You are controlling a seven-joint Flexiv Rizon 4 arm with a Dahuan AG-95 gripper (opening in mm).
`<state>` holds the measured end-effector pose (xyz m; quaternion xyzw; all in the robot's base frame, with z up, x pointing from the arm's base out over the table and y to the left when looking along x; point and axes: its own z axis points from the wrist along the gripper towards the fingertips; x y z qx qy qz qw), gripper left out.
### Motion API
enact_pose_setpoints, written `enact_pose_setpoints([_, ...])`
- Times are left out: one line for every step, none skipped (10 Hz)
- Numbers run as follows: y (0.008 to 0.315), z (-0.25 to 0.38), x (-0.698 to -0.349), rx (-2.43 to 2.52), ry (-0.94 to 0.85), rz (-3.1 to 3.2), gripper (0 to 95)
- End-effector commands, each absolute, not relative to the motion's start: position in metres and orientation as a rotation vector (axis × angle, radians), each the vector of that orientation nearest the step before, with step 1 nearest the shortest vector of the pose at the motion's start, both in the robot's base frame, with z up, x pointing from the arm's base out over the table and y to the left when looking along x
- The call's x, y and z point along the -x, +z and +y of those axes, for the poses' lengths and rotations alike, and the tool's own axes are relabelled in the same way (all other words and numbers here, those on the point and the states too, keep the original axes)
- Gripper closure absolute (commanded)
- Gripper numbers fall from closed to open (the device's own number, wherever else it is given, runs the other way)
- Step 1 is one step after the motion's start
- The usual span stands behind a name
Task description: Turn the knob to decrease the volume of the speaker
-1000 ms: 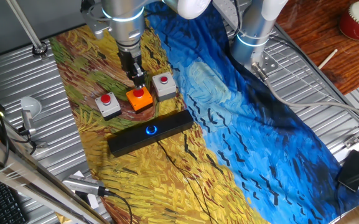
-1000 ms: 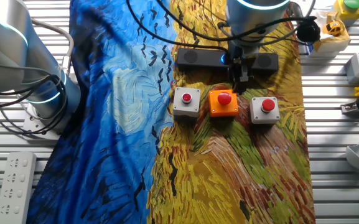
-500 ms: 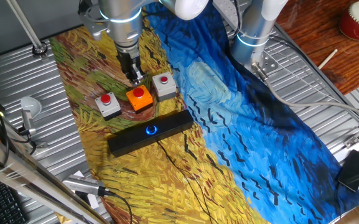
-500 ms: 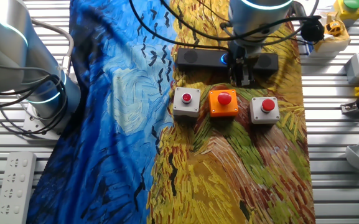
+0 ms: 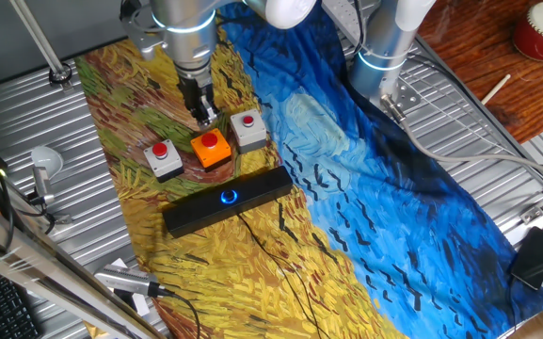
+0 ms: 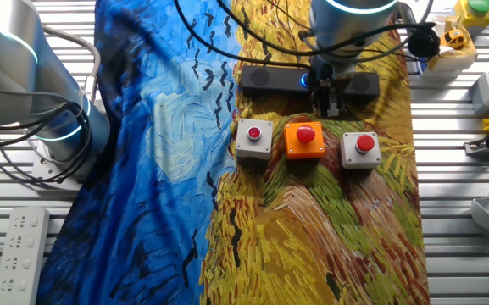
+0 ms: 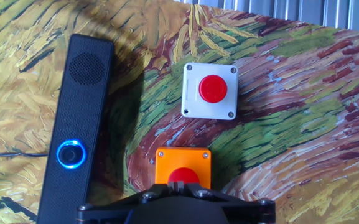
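The speaker [image 5: 196, 214] is a long black bar on the painted cloth, with the knob [image 5: 228, 197] glowing blue at its middle. It also shows in the other fixed view [image 6: 265, 79] with the knob [image 6: 304, 80] partly behind the arm, and in the hand view [image 7: 79, 112] with the knob [image 7: 71, 154] at the left. My gripper [image 5: 206, 119] hangs above the cloth just behind the orange box, fingers together and empty. In the other fixed view the gripper [image 6: 329, 108] is between the speaker and the orange box. In the hand view the gripper [image 7: 178, 186] sits at the bottom edge.
An orange box with a red button [image 5: 211, 149] stands between two grey boxes with red buttons [image 5: 165, 158] [image 5: 248, 130], beside the speaker. A thin black cable [image 5: 271, 254] runs from the speaker. A second arm's base [image 5: 384, 47] stands behind. A small black box [image 5: 535, 256] lies at the right.
My gripper has hardly moved over the last second. The speaker and boxes have not moved.
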<state>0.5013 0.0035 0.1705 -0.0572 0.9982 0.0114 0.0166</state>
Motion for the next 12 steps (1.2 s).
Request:
enact_pose_setpoints([0.169, 0.013, -0.503, 0.174, 0.019, 3.110, 95.0])
enact_pose_setpoints([0.167, 0.020, -0.505, 0.171, 0.008, 3.110, 95.0])
enact_pose_setpoints([0.164, 0.031, -0.508, 0.166, 0.002, 3.109, 95.0])
enact_pose_setpoints([0.162, 0.038, -0.511, 0.161, 0.010, 3.111, 95.0])
enact_pose_setpoints([0.163, 0.039, -0.513, 0.166, 0.031, 3.114, 95.0])
enact_pose_setpoints([0.164, 0.039, -0.514, 0.202, 0.037, 3.110, 95.0])
enact_pose_setpoints([0.164, 0.039, -0.514, 0.307, 0.007, 3.092, 95.0])
enact_pose_setpoints([0.164, 0.039, -0.514, 0.326, 0.004, 3.090, 95.0])
enact_pose_setpoints([0.163, 0.039, -0.514, 0.338, 0.002, 3.090, 95.0])
enact_pose_setpoints([0.162, 0.039, -0.513, 0.366, 0.002, 3.091, 95.0])
enact_pose_setpoints([0.162, 0.039, -0.513, 0.399, 0.002, 3.088, 95.0])
enact_pose_setpoints([0.162, 0.039, -0.513, 0.406, 0.005, 3.085, 95.0])
